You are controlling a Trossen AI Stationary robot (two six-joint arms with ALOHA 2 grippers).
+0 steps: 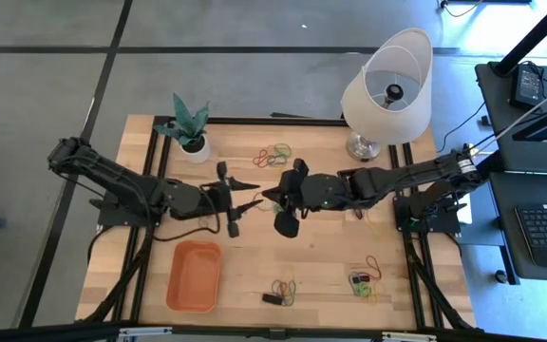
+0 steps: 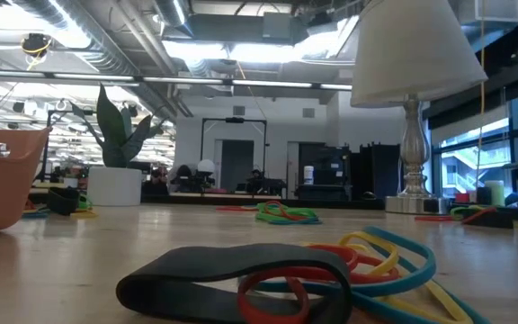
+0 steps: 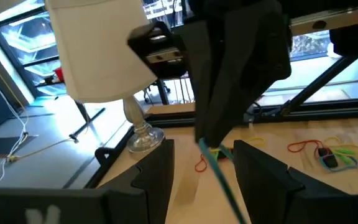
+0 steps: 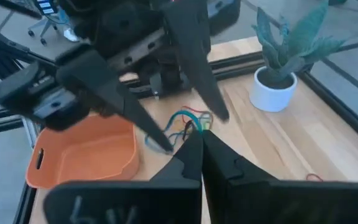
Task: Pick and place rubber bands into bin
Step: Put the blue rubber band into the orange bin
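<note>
Grippers facing tip to tip above table centre. Left gripper (image 1: 249, 195): fingers spread, nothing clearly gripped. Right gripper (image 1: 272, 196): fingers pressed together, pinching a single teal rubber band (image 4: 190, 122) between the two tips. Further loose band clusters (image 1: 275, 155) near the plant, others (image 1: 284, 288) along the front edge. Bin (image 1: 195, 275) on table front-left, beside the left arm.
</note>
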